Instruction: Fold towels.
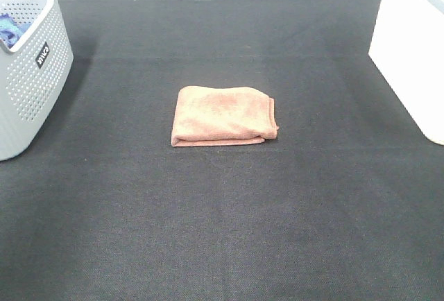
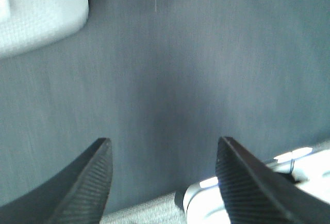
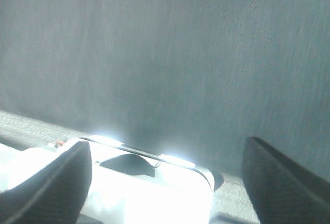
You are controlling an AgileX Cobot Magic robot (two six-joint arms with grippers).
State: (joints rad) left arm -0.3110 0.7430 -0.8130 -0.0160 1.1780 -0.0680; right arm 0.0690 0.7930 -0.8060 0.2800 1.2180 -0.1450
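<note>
From above, one folded pink towel (image 1: 223,116) lay mid-mat (image 1: 222,231); one grey basket (image 1: 31,72) stood at the left edge. At the left wrist, the left gripper (image 2: 162,180) gaped, empty. At the right wrist, the right gripper (image 3: 165,182) likewise spread wide.

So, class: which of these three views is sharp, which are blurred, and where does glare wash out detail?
Exterior high view: sharp and evenly lit, the folded towel crisp. Left wrist view: soft, with the left gripper fingers blurred and glare on a white part. Right wrist view: blurrier, with blown-out glare near the right gripper.
</note>
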